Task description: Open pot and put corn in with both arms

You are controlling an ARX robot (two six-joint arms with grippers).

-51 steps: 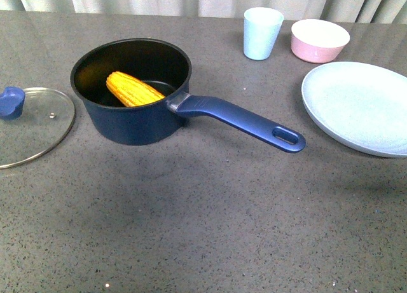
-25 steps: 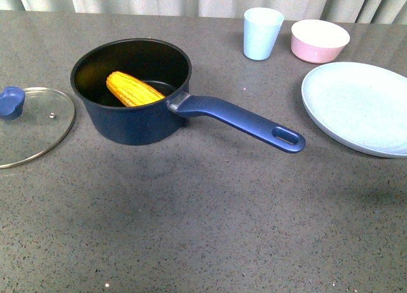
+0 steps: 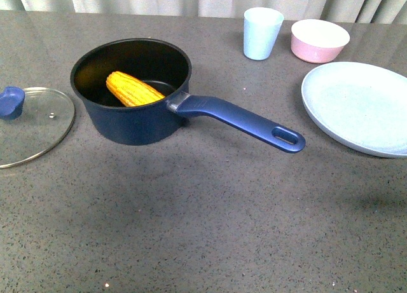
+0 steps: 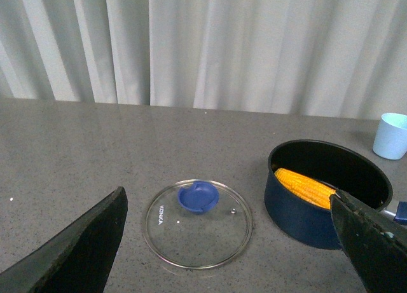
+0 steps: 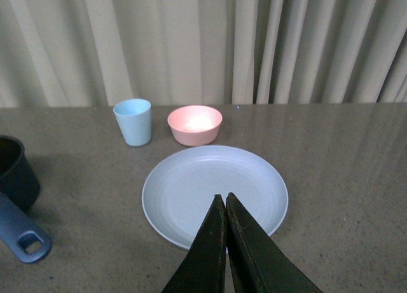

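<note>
Grey desk (image 3: 210, 229) unchanged from a second ago: corn (image 3: 132, 89) inside pot (image 3: 130, 93), lid (image 3: 28, 124) off; left claw (image 4: 229, 255) wide open, empty; right claw (image 5: 226, 207) closed, empty.

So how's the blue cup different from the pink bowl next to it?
The cup is pale blue, tall and narrow; the bowl is pink outside, low and wide. The cup stands nearer the pot, the bowl further right, behind the plate. Both stand upright on the table, apart from each other, and look empty.
</note>
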